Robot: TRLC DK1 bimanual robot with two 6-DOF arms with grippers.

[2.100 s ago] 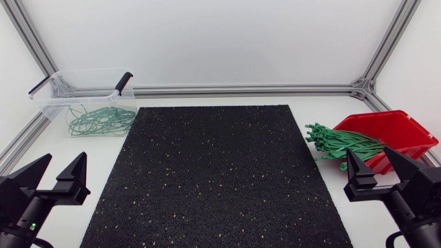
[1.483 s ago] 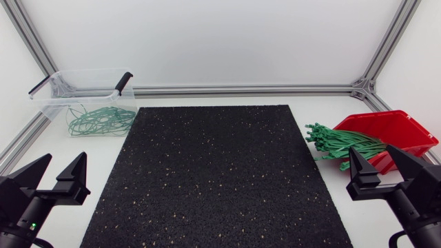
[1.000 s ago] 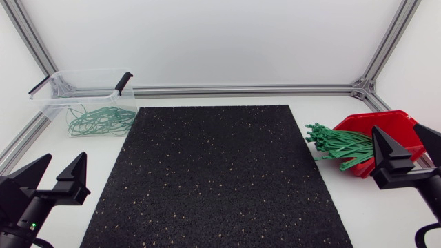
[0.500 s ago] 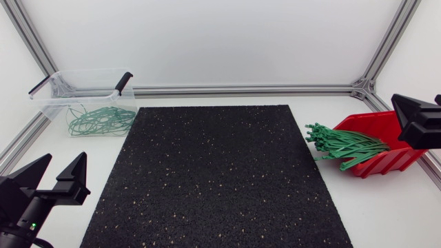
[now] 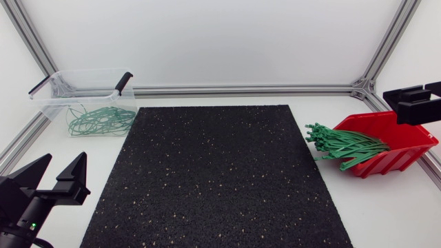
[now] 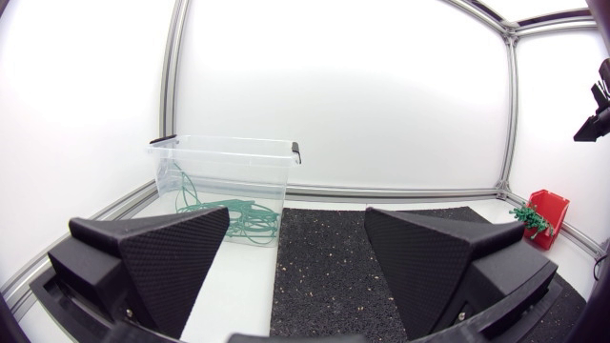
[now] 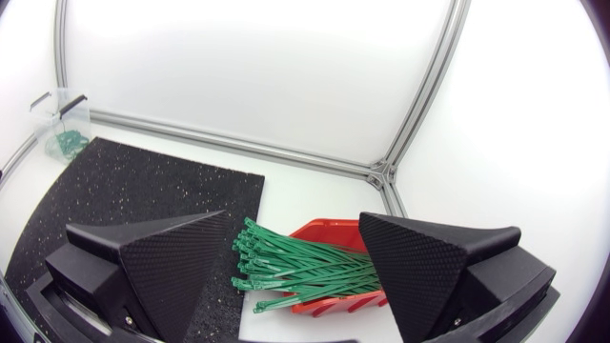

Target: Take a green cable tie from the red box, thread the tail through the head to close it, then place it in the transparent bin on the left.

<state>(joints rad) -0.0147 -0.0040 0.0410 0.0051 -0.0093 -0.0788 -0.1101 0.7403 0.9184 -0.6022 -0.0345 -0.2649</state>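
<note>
Ties [image 5: 342, 143] lie in a loose green sheaf, heads fanned out over the lip of the box [image 5: 396, 157] toward the mat [image 5: 213, 172]. Our right gripper [image 7: 305, 217] hangs above them, fingers spread and empty. Our left gripper [image 5: 65, 158] sits wide open at the near left, well short of the bin [image 5: 48, 93]. We should descend on an outlying tie, pinch it mid-strap and lift slowly, since neighbours will likely snag and come along.
</note>
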